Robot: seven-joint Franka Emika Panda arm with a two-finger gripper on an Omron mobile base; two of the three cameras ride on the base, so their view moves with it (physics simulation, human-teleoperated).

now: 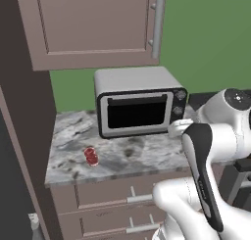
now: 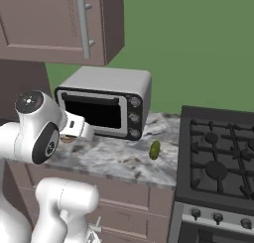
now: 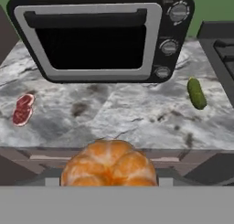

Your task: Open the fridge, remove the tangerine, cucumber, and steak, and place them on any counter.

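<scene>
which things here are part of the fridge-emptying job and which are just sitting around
Job: tangerine in the gripper; steak and cucumber on the counter.
Just there: toaster oven, stovetop, upper cabinet.

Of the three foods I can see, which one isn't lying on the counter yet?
The tangerine. It sits right at the gripper, in front of the counter's edge, while the steak and cucumber lie on the stone.

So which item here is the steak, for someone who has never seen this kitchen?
Find the silver toaster oven on the marbled counter beside the stove. The steak lies flat on the stone in front of the oven's left corner: small, red, marbled white, unlike the green cucumber towards the stove.
</scene>
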